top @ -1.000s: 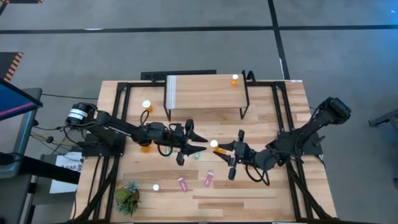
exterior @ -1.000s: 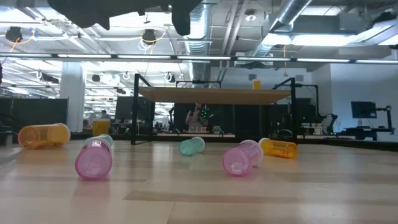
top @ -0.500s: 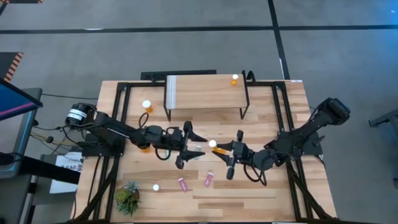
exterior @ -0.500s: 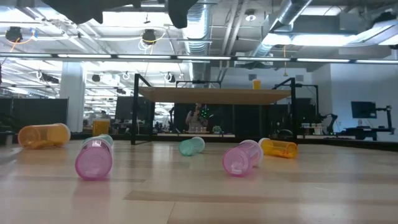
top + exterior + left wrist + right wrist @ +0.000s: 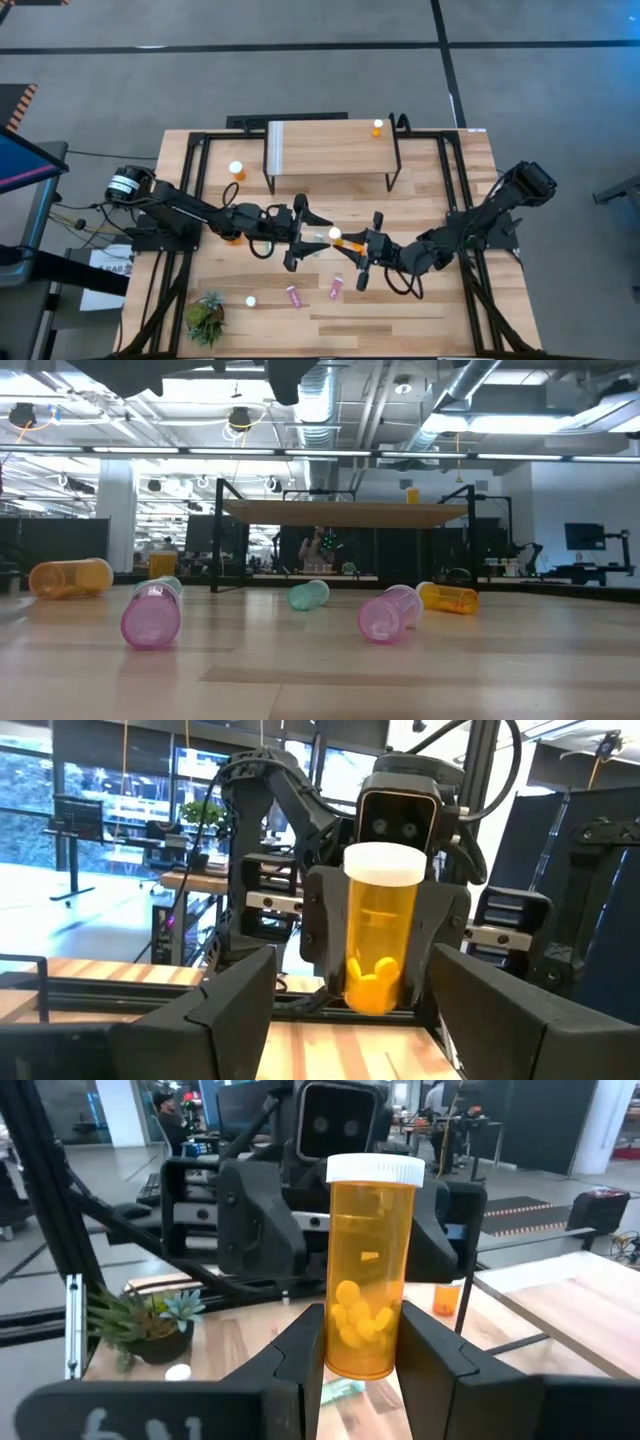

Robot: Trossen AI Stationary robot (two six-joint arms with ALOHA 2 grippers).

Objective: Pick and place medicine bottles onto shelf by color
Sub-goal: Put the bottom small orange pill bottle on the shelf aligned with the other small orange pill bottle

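Observation:
My right gripper (image 5: 347,243) is shut on an orange medicine bottle (image 5: 337,233) with a white cap, held upright over the table's middle. My left gripper (image 5: 320,236) is part open and faces it from the table's left. In the left wrist view the bottle (image 5: 382,935) stands just ahead of my open left fingers, apart from them. The shelf (image 5: 330,150) stands at the far middle, with one small orange bottle (image 5: 377,127) upright on its right end. Two pink bottles (image 5: 294,296) (image 5: 336,288) lie on their sides near the front. A teal bottle (image 5: 308,594) lies on the table. My right gripper pinches the orange bottle's lower body (image 5: 362,1355) between its two fingers (image 5: 432,1355). The fingers come level from the table's right. The bottle stands upright in the hold, cap up, lifted clear of the table.
An orange bottle (image 5: 236,170) stands upright left of the shelf, and another (image 5: 233,237) lies under my left arm. A white-capped bottle (image 5: 250,299) and a small spiky plant (image 5: 205,318) sit at the front left. One more orange bottle (image 5: 448,598) lies on the table.
My right gripper has gone toward the table's left edge with the orange bottle, closing on my left gripper. The bottle has stayed upright and clear of the table.

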